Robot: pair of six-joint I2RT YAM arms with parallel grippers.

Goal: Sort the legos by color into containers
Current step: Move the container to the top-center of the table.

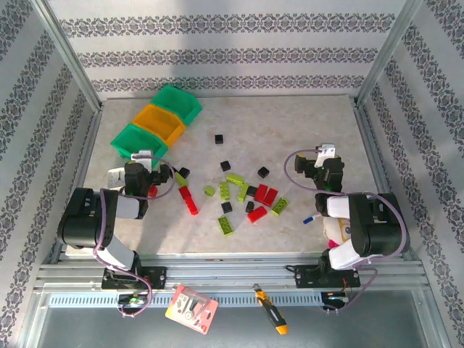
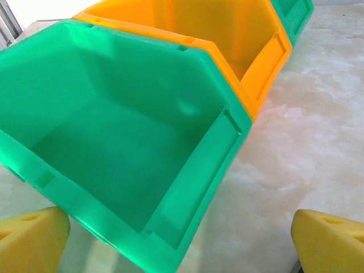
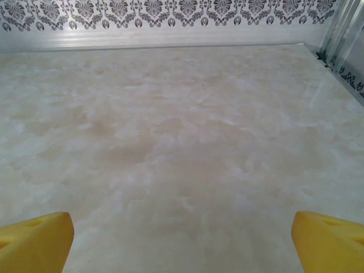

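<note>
Left claw [image 2: 180,239] wide open, empty, facing the near green bin [image 2: 131,85] — right claw [image 3: 182,239] likewise, over bare table [image 3: 182,131]. Bricks [image 1: 239,194] scattered between both; long red brick [image 1: 188,201] lies near-to-far just right of the left claw, nearer that arm

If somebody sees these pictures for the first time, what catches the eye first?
Three joined containers, green, orange and green, stand seemingly empty at the far left of the table. Red, lime and black legos lie scattered across its middle, none sorted yet.
</note>
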